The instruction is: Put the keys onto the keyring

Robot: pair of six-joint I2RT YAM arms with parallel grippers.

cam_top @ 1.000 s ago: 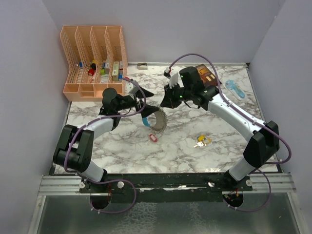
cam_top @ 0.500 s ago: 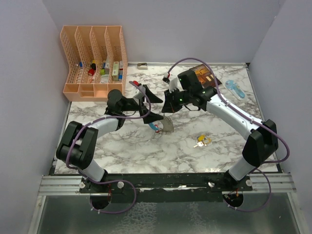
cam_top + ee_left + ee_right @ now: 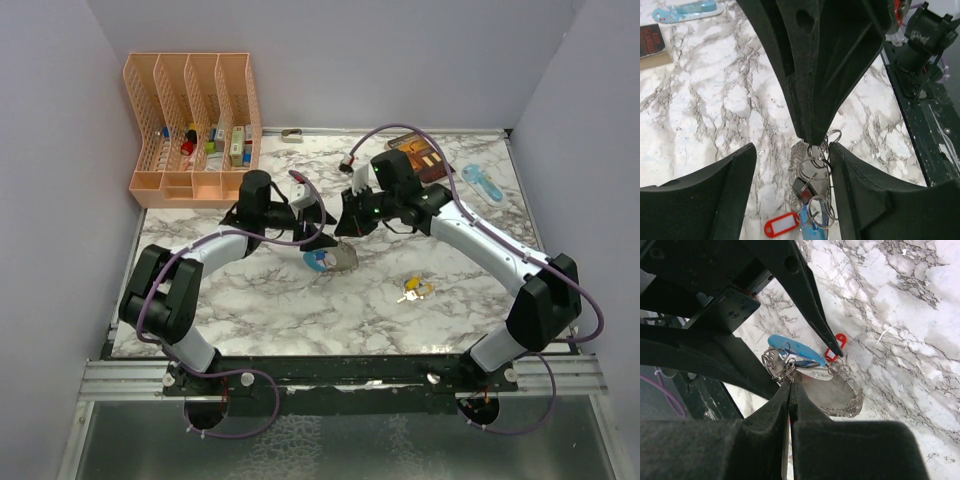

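keyring pinched in right tool, clear only from wrist views.

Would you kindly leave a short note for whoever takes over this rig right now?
Right tool: shut, pinching a ring of the keyring.
Left tool: open, fingers either side of the bunch, gripping nothing.
Loose keys: lying on the table nearer the right arm, untouched.
Done: keyring gripped. Left: fetch the keys and thread them onto the ring.
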